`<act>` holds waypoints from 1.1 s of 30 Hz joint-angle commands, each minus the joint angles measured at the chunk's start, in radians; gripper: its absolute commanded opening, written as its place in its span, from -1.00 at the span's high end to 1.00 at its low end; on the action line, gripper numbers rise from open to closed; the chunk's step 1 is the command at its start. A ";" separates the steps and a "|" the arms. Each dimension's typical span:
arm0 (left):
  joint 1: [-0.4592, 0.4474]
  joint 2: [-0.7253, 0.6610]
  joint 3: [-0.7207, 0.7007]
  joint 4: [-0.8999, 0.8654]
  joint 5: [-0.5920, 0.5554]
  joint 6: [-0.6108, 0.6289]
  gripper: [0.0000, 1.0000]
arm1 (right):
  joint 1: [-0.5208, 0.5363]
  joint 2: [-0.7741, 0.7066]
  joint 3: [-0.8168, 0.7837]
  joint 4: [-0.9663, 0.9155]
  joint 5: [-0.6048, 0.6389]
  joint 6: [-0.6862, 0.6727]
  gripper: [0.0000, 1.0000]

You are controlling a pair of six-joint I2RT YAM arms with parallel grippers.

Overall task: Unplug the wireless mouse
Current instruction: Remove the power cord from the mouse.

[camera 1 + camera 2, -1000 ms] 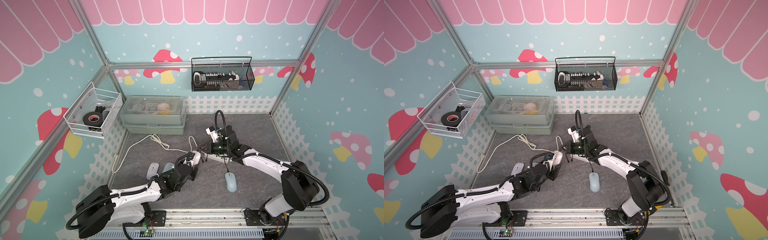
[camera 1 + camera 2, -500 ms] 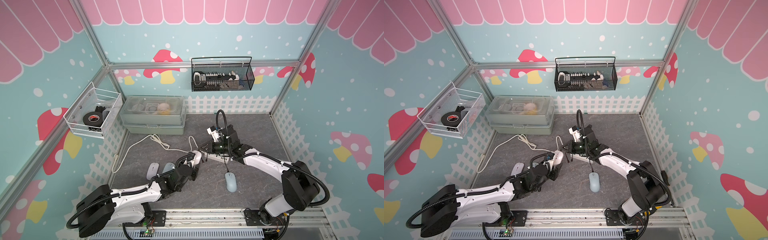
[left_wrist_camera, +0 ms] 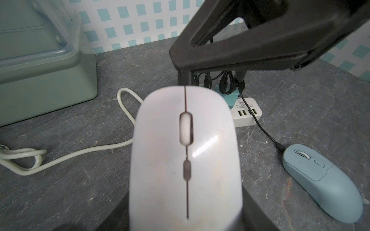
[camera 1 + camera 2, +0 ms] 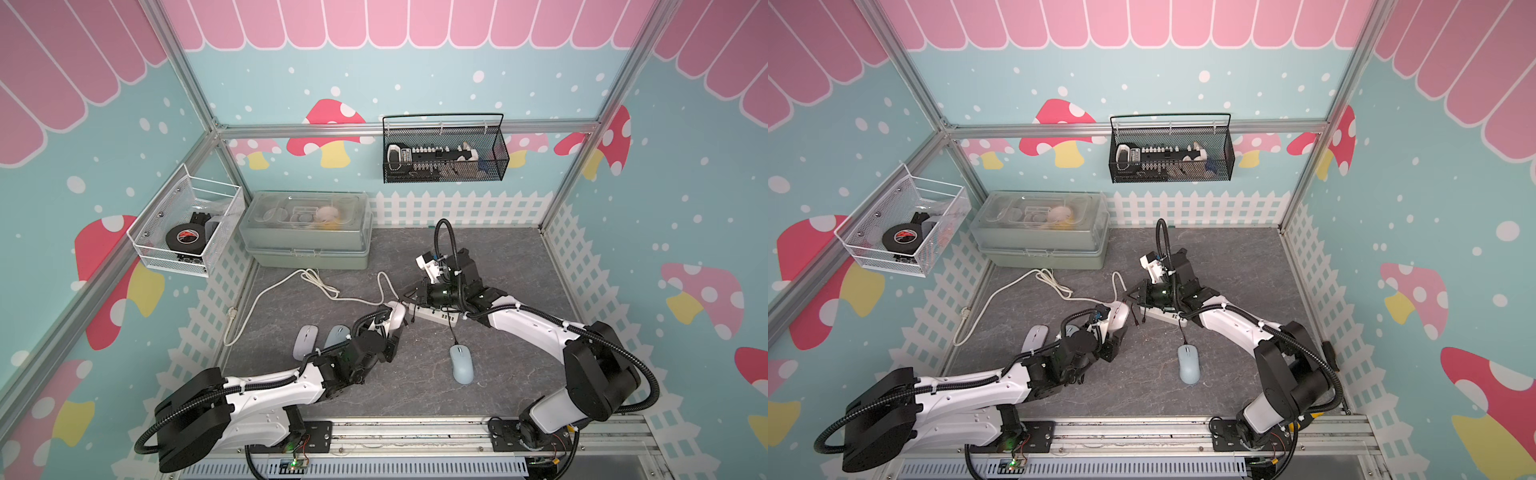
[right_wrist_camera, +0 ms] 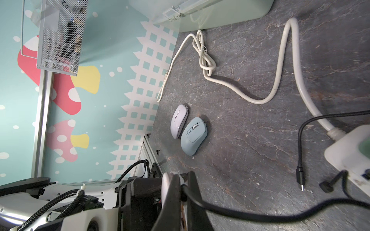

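Top views, both: nearest the front edge of the grey desk [image 4: 415, 390], right of centre, a pale blue mouse [image 4: 461, 363] is laid flat, and a black lead is run from its nose back to the power strip [image 4: 436, 313]. On the left, by the side fence, a lavender mouse [image 5: 178, 121] and a rounder blue mouse [image 5: 193, 138] are set side by side, slightly apart.

Just beyond that pair, near the middle of the desk, the white mouse [image 3: 186, 160] is gripped across its sides by the left end effector [image 4: 394, 323], with its nose pointed at the left end of the strip. At that nose the right end effector [image 3: 184, 79] is closed, its fingers pinched on a black cable [image 5: 260, 214]. Whether the plug is seated in the mouse cannot be told.

Farther back, a white cord [image 4: 291, 282] is looped from the strip toward a green lidded box [image 4: 307, 237], which is placed against the back fence. A black wire basket [image 4: 444, 158] is hung on the rear wall.
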 commanded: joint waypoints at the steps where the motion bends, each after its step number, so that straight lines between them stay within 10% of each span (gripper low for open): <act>1: -0.024 -0.007 -0.037 -0.103 0.004 -0.027 0.15 | -0.073 -0.005 0.057 0.120 0.122 0.004 1.00; 33: -0.054 -0.091 -0.064 -0.152 -0.047 -0.041 0.17 | -0.143 0.079 0.102 0.202 0.062 0.076 1.00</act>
